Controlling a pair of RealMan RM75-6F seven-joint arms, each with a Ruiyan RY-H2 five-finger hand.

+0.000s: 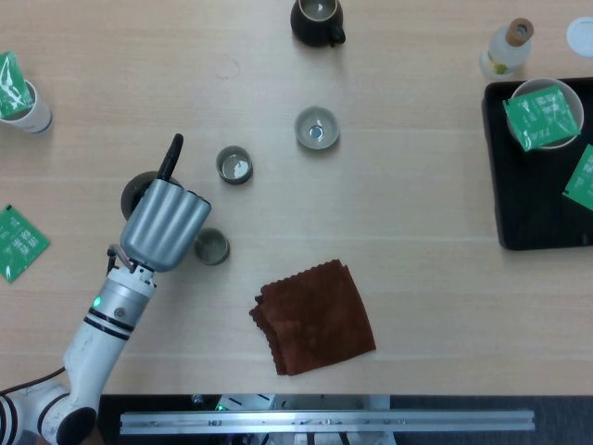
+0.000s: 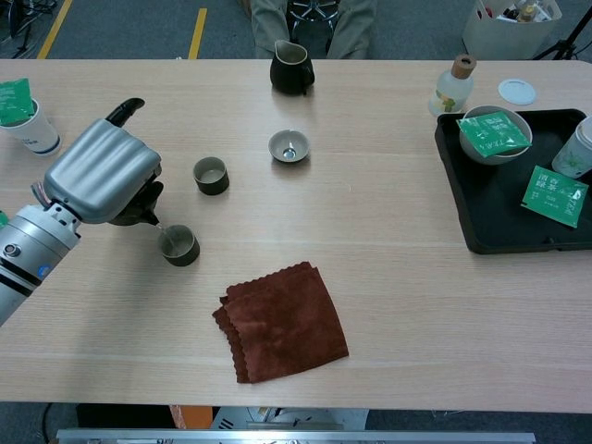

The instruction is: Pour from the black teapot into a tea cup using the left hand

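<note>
My left hand (image 1: 164, 222) (image 2: 100, 173) grips the black teapot (image 1: 139, 190) (image 2: 137, 208), which is lifted and tilted toward a dark tea cup (image 1: 211, 247) (image 2: 178, 245). The hand's silver back hides most of the pot; its long handle (image 1: 170, 154) (image 2: 125, 110) sticks out beyond the hand. The spout sits just over the cup's left rim, and a thin stream seems to fall into it in the chest view. A second dark cup (image 1: 233, 166) (image 2: 211, 175) and a grey cup (image 1: 316, 128) (image 2: 289, 146) stand further off. My right hand is not in view.
A brown cloth (image 1: 313, 316) (image 2: 281, 320) lies near the front edge. A black pitcher (image 1: 318, 20) (image 2: 290, 68) stands at the back. A black tray (image 1: 519, 185) (image 2: 481, 222) with bowls and green packets sits right, a bottle (image 1: 509, 48) (image 2: 450, 84) beside it. A paper cup (image 1: 23, 95) (image 2: 26, 128) is far left.
</note>
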